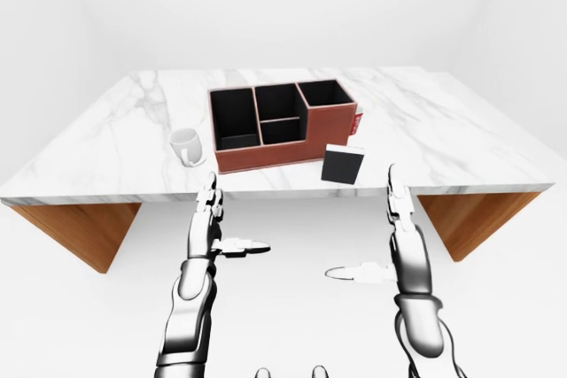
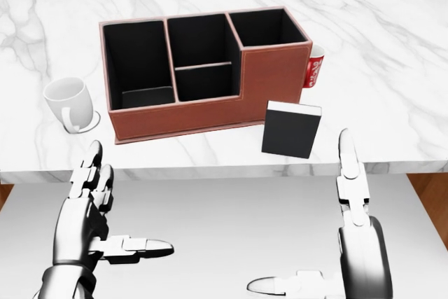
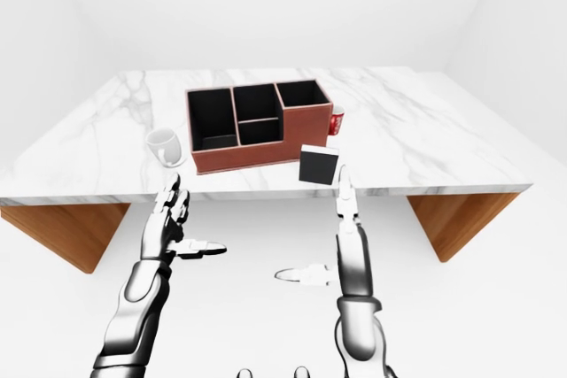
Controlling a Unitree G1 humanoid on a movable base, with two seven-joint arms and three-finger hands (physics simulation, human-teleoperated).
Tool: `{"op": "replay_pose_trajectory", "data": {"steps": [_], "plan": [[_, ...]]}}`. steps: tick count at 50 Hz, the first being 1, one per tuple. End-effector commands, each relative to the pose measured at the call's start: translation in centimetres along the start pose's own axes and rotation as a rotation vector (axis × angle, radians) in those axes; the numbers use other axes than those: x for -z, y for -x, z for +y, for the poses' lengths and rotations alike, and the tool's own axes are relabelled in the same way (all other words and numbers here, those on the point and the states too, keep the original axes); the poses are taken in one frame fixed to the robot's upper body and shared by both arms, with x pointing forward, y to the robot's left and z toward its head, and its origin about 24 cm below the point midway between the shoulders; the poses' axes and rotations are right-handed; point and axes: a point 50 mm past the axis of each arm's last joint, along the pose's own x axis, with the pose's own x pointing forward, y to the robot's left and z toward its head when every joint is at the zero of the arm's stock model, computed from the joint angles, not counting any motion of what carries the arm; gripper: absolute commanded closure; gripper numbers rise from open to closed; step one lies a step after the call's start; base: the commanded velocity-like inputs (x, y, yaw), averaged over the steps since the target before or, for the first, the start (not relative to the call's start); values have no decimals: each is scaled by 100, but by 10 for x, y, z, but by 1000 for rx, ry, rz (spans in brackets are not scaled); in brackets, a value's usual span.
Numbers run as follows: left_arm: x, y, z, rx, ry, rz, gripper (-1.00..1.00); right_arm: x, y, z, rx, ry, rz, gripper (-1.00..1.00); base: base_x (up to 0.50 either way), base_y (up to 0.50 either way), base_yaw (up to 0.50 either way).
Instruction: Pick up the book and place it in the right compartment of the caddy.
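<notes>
A black book with a white top edge stands upright on the marble table, near its lower edge, just below and right of the red-brown caddy. The caddy's right compartment is tall and dark inside. My left hand is open below the table edge at lower left. My right hand is open at lower right, its fingers pointing up toward the table edge, below and slightly right of the book. Neither hand touches anything.
A white mug stands on the table left of the caddy. A red can stands behind the caddy's right end. Wooden table supports show under both ends of the table.
</notes>
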Motion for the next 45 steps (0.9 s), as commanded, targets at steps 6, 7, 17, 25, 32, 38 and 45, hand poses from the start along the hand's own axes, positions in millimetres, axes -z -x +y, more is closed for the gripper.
{"op": "replay_pose_trajectory", "data": {"steps": [6,7,17,25,32,38,45], "plan": [[0,-1,1,2,5,-1,-100,-21,5,-8,122,277,-116,-100,50,0,0],[0,-1,1,3,5,-1,-100,-23,4,-10,142,285,-128,-100,50,0,0],[-1,-1,0,3,3,0,-100,-18,-6,-28,207,378,-93,-100,50,0,0],[1,-1,0,5,1,1,-100,-15,-9,-30,258,466,-82,-100,48,0,0],[0,1,0,7,-2,-1,-100,-14,-10,-32,284,476,-68,-100,11,0,0],[1,0,-1,8,-5,-2,-100,-14,-8,-30,256,502,-91,-100,0,0,0],[2,0,-1,10,-8,-2,-100,-9,-6,-24,211,509,-100,-100,38,0,0]]}}
